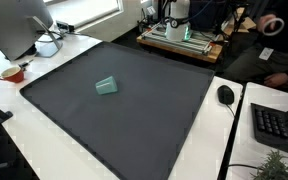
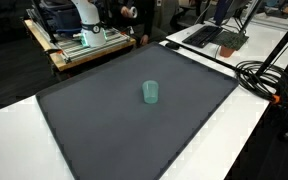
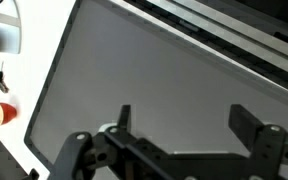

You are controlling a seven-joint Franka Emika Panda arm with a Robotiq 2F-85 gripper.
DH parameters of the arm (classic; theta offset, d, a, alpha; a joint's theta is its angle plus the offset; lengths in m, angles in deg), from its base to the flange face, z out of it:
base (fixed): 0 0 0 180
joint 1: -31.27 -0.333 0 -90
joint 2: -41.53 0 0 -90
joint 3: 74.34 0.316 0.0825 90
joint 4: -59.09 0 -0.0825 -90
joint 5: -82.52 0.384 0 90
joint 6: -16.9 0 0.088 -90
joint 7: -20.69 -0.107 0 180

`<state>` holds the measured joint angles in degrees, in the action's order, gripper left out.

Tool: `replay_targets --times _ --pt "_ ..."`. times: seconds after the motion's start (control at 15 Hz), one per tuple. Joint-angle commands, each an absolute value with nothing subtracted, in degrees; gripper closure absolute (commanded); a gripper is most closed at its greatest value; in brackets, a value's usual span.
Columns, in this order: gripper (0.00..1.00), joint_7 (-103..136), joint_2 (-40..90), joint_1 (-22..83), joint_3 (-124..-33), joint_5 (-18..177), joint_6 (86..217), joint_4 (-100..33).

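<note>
A small teal cup sits near the middle of a dark grey mat on a white table, and shows in both exterior views. In the wrist view my gripper is open and empty, with its two dark fingers spread wide high above the mat. The cup is out of the wrist view. The robot's base stands behind the mat's far edge, and the gripper itself does not show in either exterior view.
A red mug and a small dark object sit beside a monitor off one corner of the mat. A mouse and keyboard lie on the other side. Black cables run along the table.
</note>
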<state>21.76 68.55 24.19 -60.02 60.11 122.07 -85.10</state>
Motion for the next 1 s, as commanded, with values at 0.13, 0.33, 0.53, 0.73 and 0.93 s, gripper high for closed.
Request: replay_targets --times 0.13,0.33,0.53,0.73,0.93 --pt "0.0 21.92 67.33 22.82 -61.17 59.36 121.78 -84.15" --pt "0.0 26.95 60.65 21.93 -60.28 56.91 120.22 -83.49" --pt "0.0 28.7 53.42 21.55 -60.07 54.1 120.69 -82.95" --pt "0.0 29.17 43.44 22.01 -60.27 46.92 119.39 -78.89" --pt "0.0 30.9 35.03 21.55 -61.24 38.37 117.86 -73.91"
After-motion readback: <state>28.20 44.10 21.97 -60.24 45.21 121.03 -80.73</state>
